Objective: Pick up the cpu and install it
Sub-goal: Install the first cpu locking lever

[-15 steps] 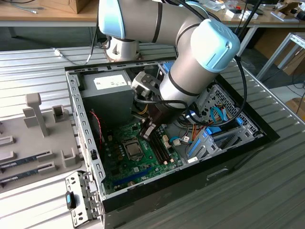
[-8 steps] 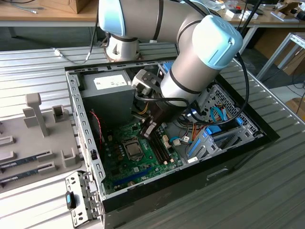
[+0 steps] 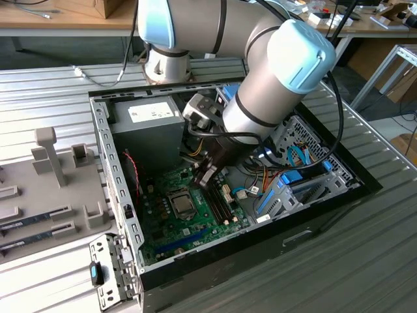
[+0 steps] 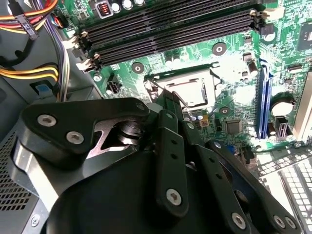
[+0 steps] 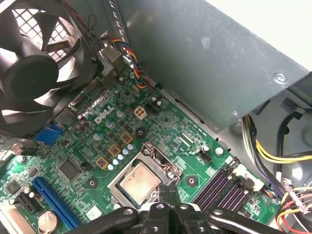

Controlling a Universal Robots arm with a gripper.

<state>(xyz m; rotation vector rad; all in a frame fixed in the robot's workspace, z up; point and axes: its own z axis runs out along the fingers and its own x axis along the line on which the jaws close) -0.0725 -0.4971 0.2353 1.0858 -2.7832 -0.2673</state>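
The cpu (image 5: 140,183) sits in its socket (image 5: 127,165), just ahead of the gripper (image 5: 168,207), whose jaws seem closed and empty.

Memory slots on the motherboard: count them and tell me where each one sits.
4, parallel and side by side in the second wrist view, beside the cpu: nearest slot, second slot, third slot, farthest slot. None looks hidden.

Exterior looks down on the case; both wrist views share the motherboard (image 5: 146,131).
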